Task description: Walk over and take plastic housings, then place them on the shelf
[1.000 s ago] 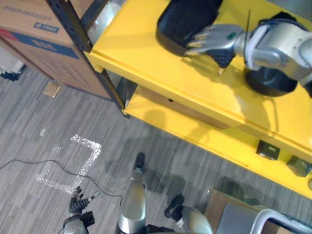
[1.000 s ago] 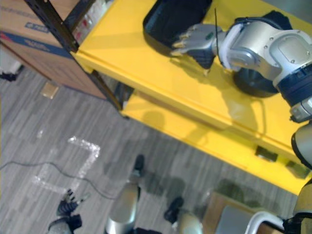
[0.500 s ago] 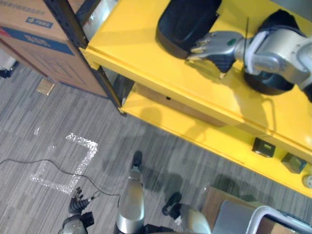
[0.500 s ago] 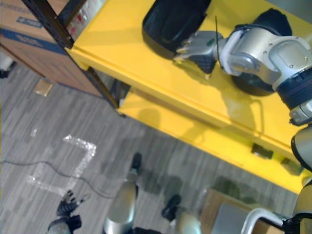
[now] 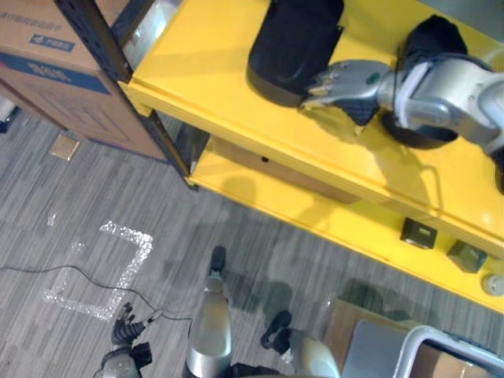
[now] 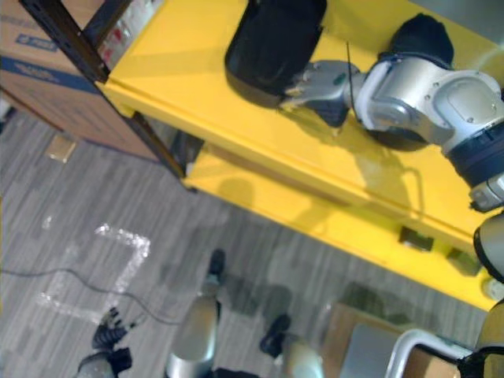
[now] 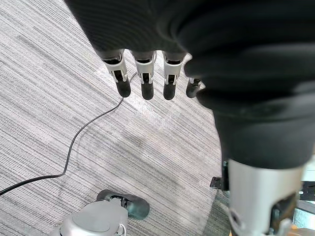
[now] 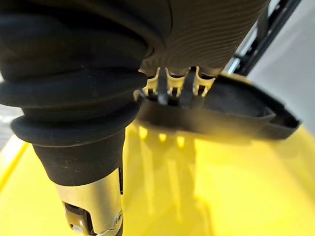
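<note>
Judging from how things lie, the placing step looks close to done. A black plastic housing [image 5: 293, 43] sits flat on the top tier of the yellow shelf [image 5: 197, 63], and a second dark housing [image 5: 429, 35] rests on the same tier to its right, partly hidden behind the right forearm. The right robot hand [image 5: 346, 79] is stretched out over the tier with its fingers straight and nothing clasped in them. Their tips [image 8: 170, 88] are against the near rim of the first housing, which reads as a push or a steadying touch and not a grip. The left robot hand [image 7: 146, 81] hangs low over the grey carpet [image 5: 63, 197] with relaxed, released fingers, also carrying nothing. Both housings in view are therefore on the shelf and neither is in a hand. What seems left is to square the first housing on the tier if needed, lift the right robot hand clear, and go for more housings (whether any remain elsewhere cannot be told from here). A few small boxes [image 5: 415, 233] sit on the lower tier, well apart from the work.
</note>
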### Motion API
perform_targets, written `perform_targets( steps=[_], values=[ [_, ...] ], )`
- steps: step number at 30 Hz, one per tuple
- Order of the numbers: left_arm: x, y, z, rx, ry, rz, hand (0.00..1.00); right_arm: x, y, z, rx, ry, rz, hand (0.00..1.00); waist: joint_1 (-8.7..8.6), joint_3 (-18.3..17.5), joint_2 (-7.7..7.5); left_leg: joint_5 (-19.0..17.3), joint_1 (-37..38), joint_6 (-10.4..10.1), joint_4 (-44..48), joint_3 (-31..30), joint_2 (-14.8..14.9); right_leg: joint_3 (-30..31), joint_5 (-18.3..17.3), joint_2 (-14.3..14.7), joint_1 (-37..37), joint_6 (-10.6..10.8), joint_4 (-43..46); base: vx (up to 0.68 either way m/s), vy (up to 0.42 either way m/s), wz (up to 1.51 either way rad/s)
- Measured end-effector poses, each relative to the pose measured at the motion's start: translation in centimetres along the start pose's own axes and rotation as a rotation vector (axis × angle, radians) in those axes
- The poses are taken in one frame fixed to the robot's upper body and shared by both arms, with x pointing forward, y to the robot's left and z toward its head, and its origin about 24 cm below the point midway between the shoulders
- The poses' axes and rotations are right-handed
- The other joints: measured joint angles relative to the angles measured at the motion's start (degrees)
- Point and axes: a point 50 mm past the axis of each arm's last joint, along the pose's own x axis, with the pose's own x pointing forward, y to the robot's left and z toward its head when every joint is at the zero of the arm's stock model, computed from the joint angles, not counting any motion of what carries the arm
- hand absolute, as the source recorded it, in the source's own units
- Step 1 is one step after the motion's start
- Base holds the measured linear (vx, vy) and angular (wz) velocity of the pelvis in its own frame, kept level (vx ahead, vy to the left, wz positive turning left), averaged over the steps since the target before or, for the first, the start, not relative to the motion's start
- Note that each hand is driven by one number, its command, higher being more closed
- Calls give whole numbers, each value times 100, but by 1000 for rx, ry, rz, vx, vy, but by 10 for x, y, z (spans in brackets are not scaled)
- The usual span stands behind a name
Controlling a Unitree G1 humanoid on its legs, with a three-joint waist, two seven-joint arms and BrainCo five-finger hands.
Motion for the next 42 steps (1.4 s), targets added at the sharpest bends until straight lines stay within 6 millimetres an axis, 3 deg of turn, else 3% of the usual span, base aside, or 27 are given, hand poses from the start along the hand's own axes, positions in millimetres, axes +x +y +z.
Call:
perform_targets(
  steps=[6,10,14,15,18,22,26,30,31,34,36,37,39,41,42],
  values=[
    [0,-2,-1,4,1,-6,0,-6,-16,-18,-22,140,-234,0,-37,0,0,2,2,-2,0,-3,-12,-1,0,-20,-5,1,23,-5,-3,0],
    [-1,-2,0,-3,-30,12,0,-23,-33,-39,46,308,-554,0,-105,-11,-16,4,26,-1,0,-2,-25,-4,6,-49,23,12,12,0,0,0],
    [-3,-3,4,-41,-92,99,0,-81,-14,-68,232,685,-974,0,-197,-246,-9,3,130,0,-1,-22,-110,-92,122,-66,290,108,-297,18,-10,9],
    [-3,-4,8,-59,-113,133,0,-100,0,-70,285,797,-1055,0,-254,-395,-5,1,178,2,-1,-23,-144,-133,200,-60,433,135,-477,33,5,9],
    [-6,-6,19,-121,-181,199,0,-132,27,-62,387,963,-1181,0,-431,-857,0,-25,208,31,-4,12,-175,-118,396,-25,589,173,-846,26,13,-9],
    [-19,-4,75,-320,-450,282,0,-176,85,-4,642,1198,-1309,0,-865,-1511,98,-146,404,60,-34,145,-190,-25,531,26,810,175,-1133,-22,14,-20],
    [-50,12,124,-484,-725,345,0,-217,133,77,824,1420,-1209,0,-1252,-1825,357,-184,478,62,-37,366,-144,178,645,79,817,126,-1319,-43,2,-27],
    [-72,24,136,-547,-845,388,0,-247,164,163,1110,1602,-1032,0,-1542,-1936,539,-193,521,55,-37,545,-88,351,806,118,814,138,-1470,-25,0,-25],
    [-73,23,133,-555,-832,395,0,-251,169,187,1216,1653,-988,0,-1545,-1952,565,-222,585,53,-37,652,-56,466,817,124,813,129,-1474,-18,-4,-38],
    [-73,21,116,-576,-756,410,0,-247,170,230,1442,1697,-933,0,-1581,-1966,549,-292,698,15,-37,812,14,628,820,145,814,102,-1477,-21,-14,-36],
    [-70,15,89,-576,-627,428,0,-229,172,267,1685,1681,-825,0,-1605,-2017,477,-363,824,30,-37,1043,68,789,821,141,814,86,-1441,-12,-5,-35],
    [-68,13,81,-569,-585,429,0,-223,174,275,1747,1677,-791,0,-1590,-2025,440,-391,876,33,-37,1092,77,828,819,133,821,83,-1426,-7,1,-30],
    [-53,-1,45,-521,-381,434,0,-209,192,315,1935,1696,-576,0,-1551,-2155,294,-409,900,54,-37,1164,81,832,811,104,826,85,-1392,-3,4,-8],
    [-45,-11,21,-486,-252,439,0,-200,204,340,2017,1724,-416,0,-1522,-2145,234,-427,1003,81,-38,1257,66,821,792,60,945,93,-1403,0,0,0],
    [-42,-17,-3,-442,-135,437,0,-196,214,361,2067,1748,-265,0,-1514,-2175,210,-448,1096,105,-38,1260,29,816,763,24,1036,118,-1397,0,14,4]
  ],
)
